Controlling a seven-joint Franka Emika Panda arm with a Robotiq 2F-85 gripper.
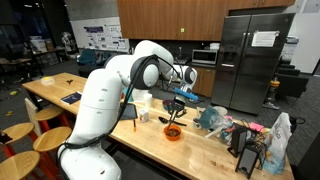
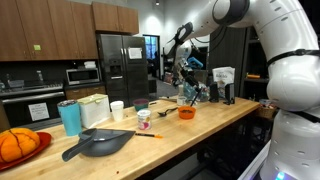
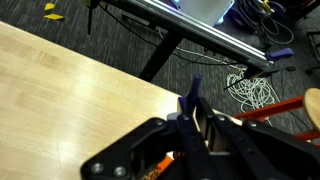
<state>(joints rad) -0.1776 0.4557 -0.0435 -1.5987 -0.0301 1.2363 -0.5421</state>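
Gripper (image 3: 190,128) clenched on thin blue utensil (image 3: 190,95); narrow tip pokes out past fingers, exact type unclear. Judgement: firm clamp, steady wrist, utensil near vertical, slow descent so tip misses bowl rim. Utensil sits centred between jaws. In wrist view it points past edge of wooden table (image 3: 70,90), cable tangle (image 3: 250,92) on floor beyond. In both exterior views gripper hangs above orange bowl (image 1: 172,132), apart from it, utensil aimed down at it. Fridge (image 1: 250,60) far behind.
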